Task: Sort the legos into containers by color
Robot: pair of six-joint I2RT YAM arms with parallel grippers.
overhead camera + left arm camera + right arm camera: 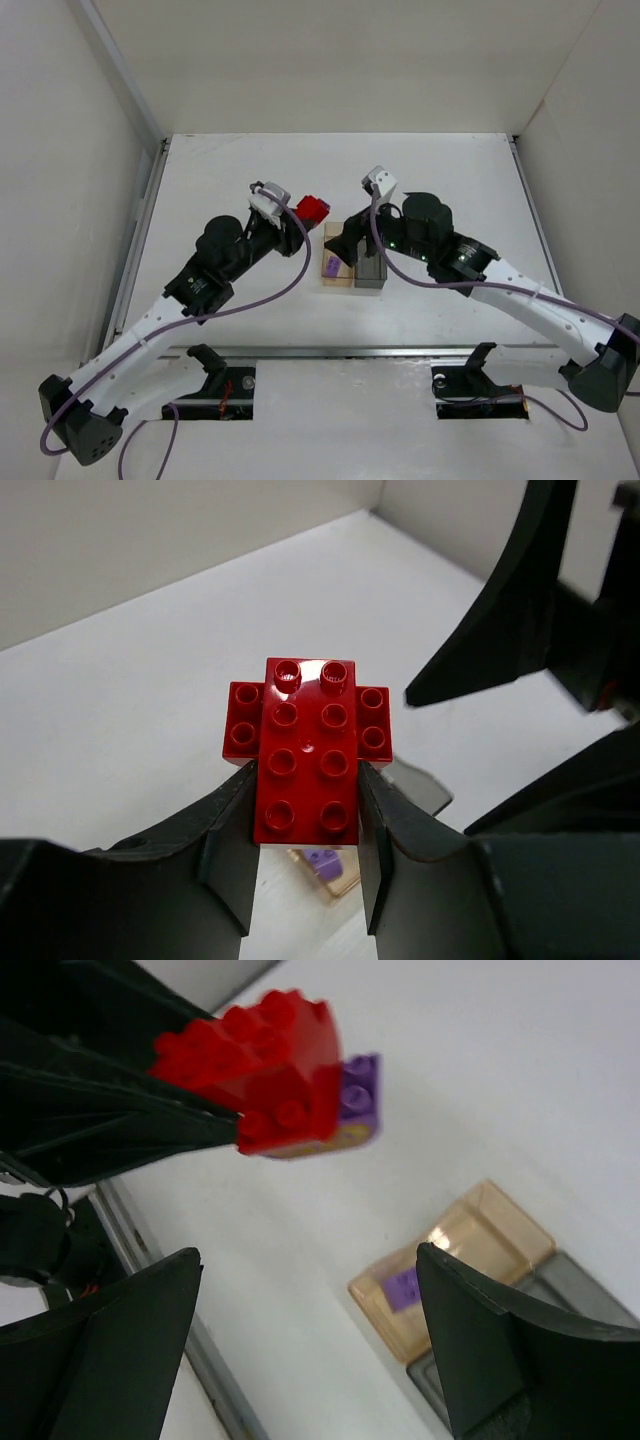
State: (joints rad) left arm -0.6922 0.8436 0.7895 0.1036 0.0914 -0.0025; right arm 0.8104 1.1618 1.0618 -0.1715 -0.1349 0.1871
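Red legos (305, 755) sit pinched in the left hand (305, 800). The right hand (305, 1260) is spread wide over the tan tray (500, 1222), which holds one purple lego (403, 1285).

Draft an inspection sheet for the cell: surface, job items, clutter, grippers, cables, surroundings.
Surface: white table, no marks seen.
Job's things: red legos held in the air, a purple lego stuck to them; tan tray holds a second purple lego; dark grey tray sits against it, contents unclear.
Clutter: nothing seen.
Grippers: left gripper shut on the red legos; right gripper open, holding nothing, near the trays.
Cables: purple cable runs along each arm, off the trays.
Surroundings: white walls on three sides.
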